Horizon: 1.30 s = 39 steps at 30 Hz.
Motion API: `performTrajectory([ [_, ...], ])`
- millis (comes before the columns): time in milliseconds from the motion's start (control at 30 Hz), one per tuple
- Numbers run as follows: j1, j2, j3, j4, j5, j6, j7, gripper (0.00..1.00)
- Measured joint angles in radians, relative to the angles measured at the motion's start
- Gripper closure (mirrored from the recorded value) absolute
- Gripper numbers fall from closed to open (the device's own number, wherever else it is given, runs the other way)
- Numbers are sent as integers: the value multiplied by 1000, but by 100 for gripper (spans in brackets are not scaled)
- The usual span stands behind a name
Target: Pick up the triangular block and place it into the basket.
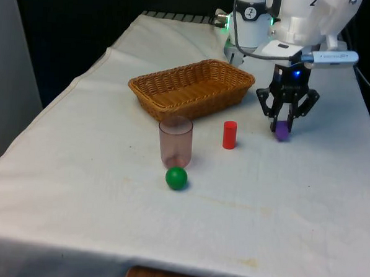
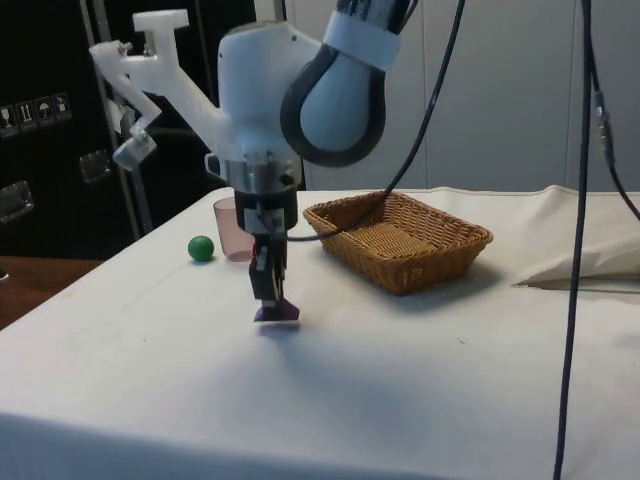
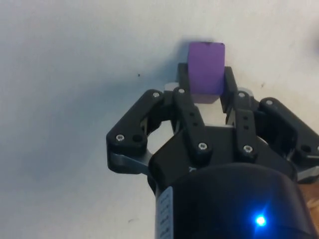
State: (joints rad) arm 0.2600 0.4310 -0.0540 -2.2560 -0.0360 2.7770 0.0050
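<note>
A purple triangular block (image 1: 282, 132) is just above the white cloth at the front view's right, to the right of the red cylinder. My black gripper (image 1: 284, 124) points straight down over it with both fingers closed against its sides. In the side view the block (image 2: 276, 313) is held just above the cloth by the gripper (image 2: 268, 292). The wrist view has the purple block (image 3: 206, 68) pinched between the two fingers (image 3: 182, 78). The wicker basket (image 1: 151, 87) lies to the left of the gripper, further back on the table, and holds nothing.
A red cylinder (image 1: 229, 134) stands upright between the basket and the block. A translucent pink cup (image 1: 175, 142) stands in front of the basket, with a green ball (image 1: 176, 178) just before it. The robot base sits behind the basket.
</note>
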Motion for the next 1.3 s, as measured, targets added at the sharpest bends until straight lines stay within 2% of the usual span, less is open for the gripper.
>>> performTrajectory([
  [600,1,-192,5,-42,0,-175,-13,67],
  [667,1,-192,5,-42,0,-175,-13,67],
  [1167,2,-323,7,-66,-4,-315,-18,67],
  [1300,2,-353,6,-83,-10,-329,-18,67],
])
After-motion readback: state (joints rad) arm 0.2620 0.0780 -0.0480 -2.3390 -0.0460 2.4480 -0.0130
